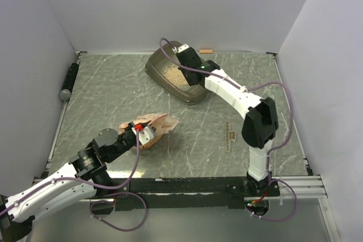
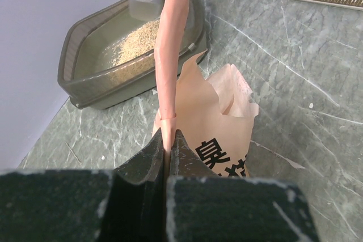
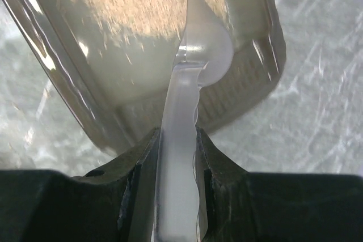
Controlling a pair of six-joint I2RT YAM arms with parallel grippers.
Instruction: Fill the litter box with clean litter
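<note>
Now | left gripper [image 2: 169, 137] pinching bag [image 2: 218, 111] edge, propping mouth open | right gripper [image 3: 176, 137] grasping scoop [image 3: 201, 49] (translucent) over litter box [image 3: 255, 66], for dumping

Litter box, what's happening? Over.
Left hand shut on pink bag. Right hand holds clear scoop over litter box, litter inside. Nothing between bag and box.
</note>
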